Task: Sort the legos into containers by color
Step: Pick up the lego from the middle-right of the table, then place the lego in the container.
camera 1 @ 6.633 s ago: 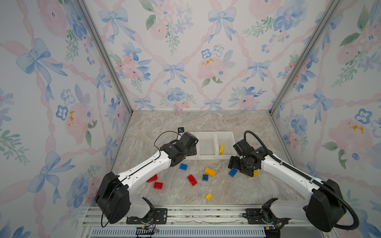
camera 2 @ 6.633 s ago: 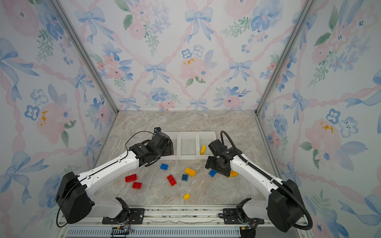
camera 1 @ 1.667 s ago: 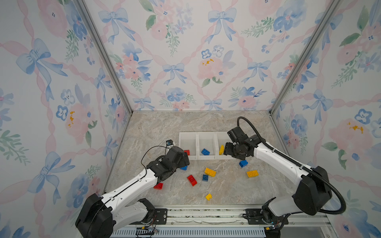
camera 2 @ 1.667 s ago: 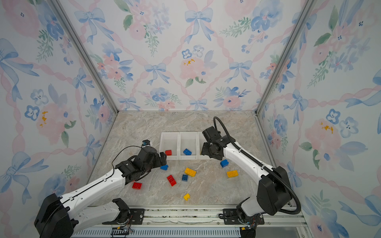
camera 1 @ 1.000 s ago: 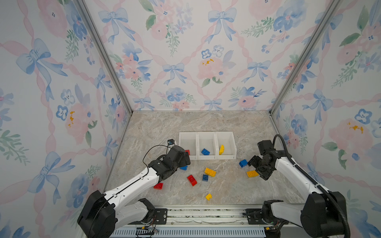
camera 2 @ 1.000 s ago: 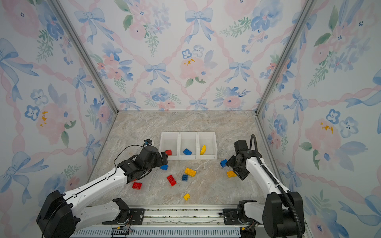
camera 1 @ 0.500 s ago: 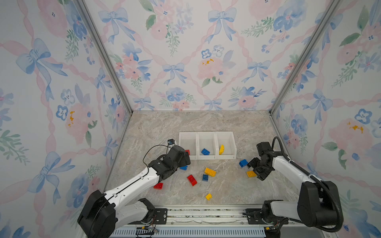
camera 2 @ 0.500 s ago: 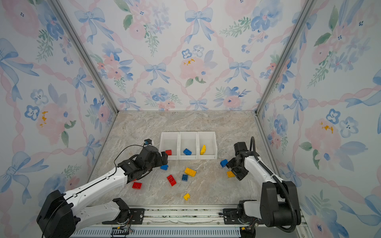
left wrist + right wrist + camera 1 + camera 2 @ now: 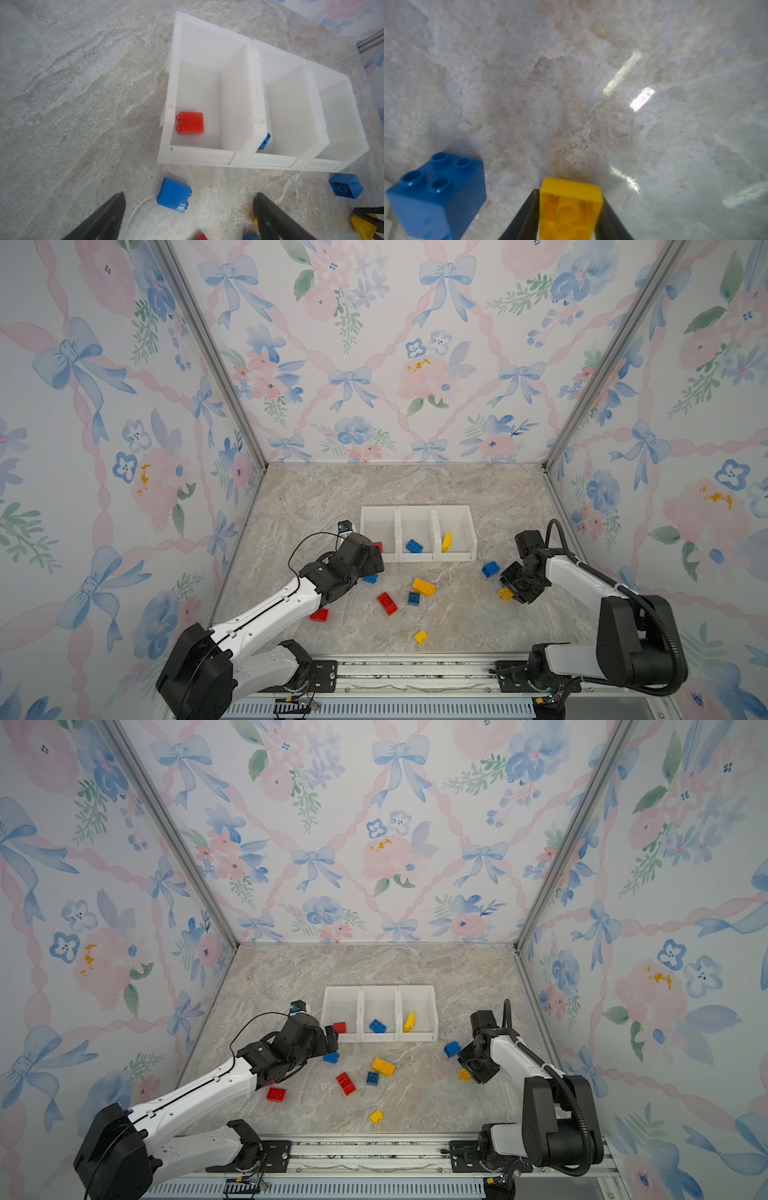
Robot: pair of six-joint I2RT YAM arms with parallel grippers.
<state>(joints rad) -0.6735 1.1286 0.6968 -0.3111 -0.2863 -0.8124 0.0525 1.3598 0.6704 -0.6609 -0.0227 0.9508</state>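
Right wrist view: right gripper (image 9: 569, 193) pinches yellow brick (image 9: 570, 209) (bare marble (image 9: 571, 93) ahead); left gripper (image 9: 189, 195) gapes.

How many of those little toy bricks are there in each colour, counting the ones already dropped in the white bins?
Red bricks: 4
Blue bricks: 4
Yellow bricks: 4
Total: 12
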